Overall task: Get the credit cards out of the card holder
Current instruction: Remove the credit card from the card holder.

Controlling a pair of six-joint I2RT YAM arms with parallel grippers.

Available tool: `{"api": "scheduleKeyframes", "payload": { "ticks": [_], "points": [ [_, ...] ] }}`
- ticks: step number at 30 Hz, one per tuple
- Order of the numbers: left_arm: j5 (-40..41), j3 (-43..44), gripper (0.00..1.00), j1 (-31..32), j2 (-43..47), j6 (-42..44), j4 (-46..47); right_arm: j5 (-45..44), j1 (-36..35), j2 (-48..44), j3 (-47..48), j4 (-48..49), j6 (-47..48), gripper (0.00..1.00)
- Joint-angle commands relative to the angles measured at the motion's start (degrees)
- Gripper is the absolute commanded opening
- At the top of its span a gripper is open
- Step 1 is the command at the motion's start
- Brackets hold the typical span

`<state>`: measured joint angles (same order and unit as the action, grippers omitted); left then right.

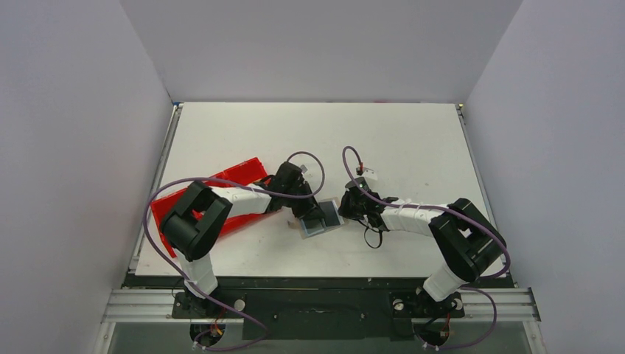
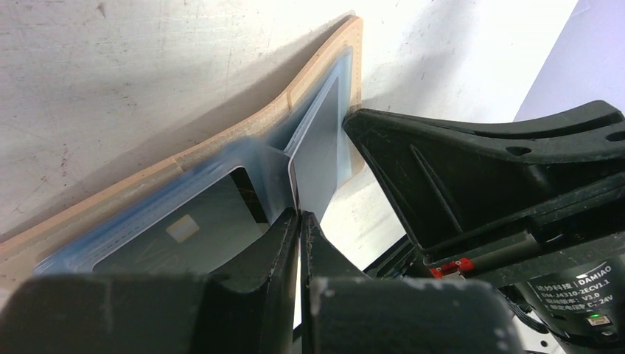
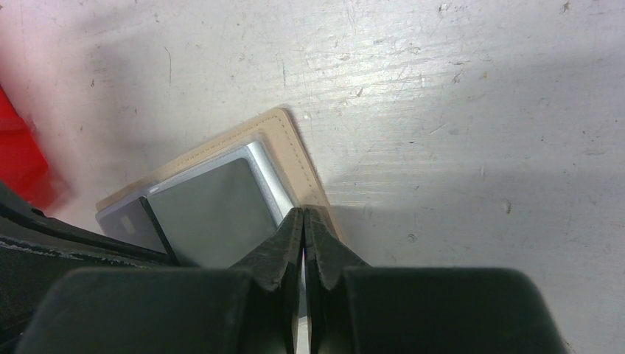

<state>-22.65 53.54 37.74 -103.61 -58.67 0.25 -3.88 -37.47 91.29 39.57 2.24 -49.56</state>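
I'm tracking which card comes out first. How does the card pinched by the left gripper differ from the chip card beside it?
The pinched card stands tilted up off the card holder; the chip card lies flat in it. The pinched card shows a plain face, its corner in the left gripper; the chip card shows a pale chip and is untouched. Both look grey.

The card holder (image 3: 291, 147) loses its near edge behind the right gripper (image 3: 303, 212) — what those closed tips pinch is covered — and its left corner under the left gripper (image 2: 299, 215). In the left wrist view its left end runs off the frame. Left of the holder, the red tray (image 3: 18, 158) is a blur (from above, half under the left arm (image 1: 221, 200)).
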Motion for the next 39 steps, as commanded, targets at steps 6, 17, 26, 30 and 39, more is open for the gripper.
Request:
{"api": "scheduleKeyframes", "payload": {
  "ticks": [6,17,26,30,39],
  "points": [
    [-0.5,-1.2,0.0,-0.7,3.2,2.1,-0.1,-4.1,0.5,2.9,-3.3,-11.5,1.7,0.0],
    [0.8,-2.4,0.0,-2.1,3.8,3.3,-3.1,-3.9,0.5,3.0,-3.5,-11.4,2.0,0.0],
    [0.2,-2.8,0.03,-2.4,4.6,3.5,-2.2,-3.4,0.5,3.2,-3.3,-11.3,2.2,0.0],
    [-0.1,-3.1,0.03,-2.7,4.8,3.1,-1.6,-3.6,0.6,3.3,-3.4,-11.3,2.1,0.0],
    [-0.1,-3.9,0.06,-2.9,5.1,3.4,-1.5,-3.5,0.5,3.7,-3.1,-11.3,2.2,0.0]
  ]
}}
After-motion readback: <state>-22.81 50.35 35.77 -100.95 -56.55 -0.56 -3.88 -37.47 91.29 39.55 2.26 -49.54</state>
